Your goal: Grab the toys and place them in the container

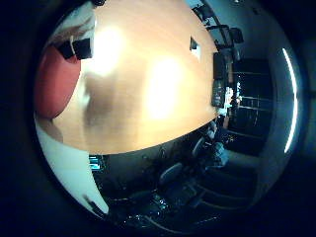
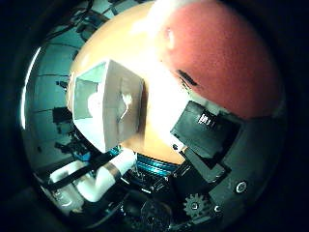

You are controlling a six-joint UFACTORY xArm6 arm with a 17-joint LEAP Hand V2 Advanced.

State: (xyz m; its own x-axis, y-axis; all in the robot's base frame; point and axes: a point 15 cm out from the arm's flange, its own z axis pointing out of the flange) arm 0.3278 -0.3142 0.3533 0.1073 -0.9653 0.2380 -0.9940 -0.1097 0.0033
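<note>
The right thumb side palm view is filled in its upper right part by a big red toy [image 2: 219, 58], rounded and slightly fuzzy, sitting right up against the palm. The hand [image 2: 205, 133] shows as black blocky finger parts pressed along the toy's edge, with a geared piece lower down. From here the fingers look wrapped onto the toy, so I would say the hand is gripping it. The same red shape shows at the rim of the right little finger side palm view, with two small black finger parts lying against it.

Past the toy is the wooden table [image 1: 148, 79], pale orange-brown with bright glare patches from the ceiling lights. On it stands a white container [image 2: 108, 104], a box-like thing with angled walls and an open mouth turned toward the camera. Something pale sits inside it, but I cannot make out what. The container is well apart from the red toy, with bare tabletop between them.

Near the table's edge by the container is the white arm [image 2: 96, 179], with a strip of teal-blue stripes [image 2: 154, 164] beside it.

Farther off, beyond the table's far edge, the room goes dark. There are office chairs [image 1: 170, 173] on the floor, dark shelving [image 1: 249, 98] at the back, and a long light strip [image 1: 291, 98] glowing along the wall.
</note>
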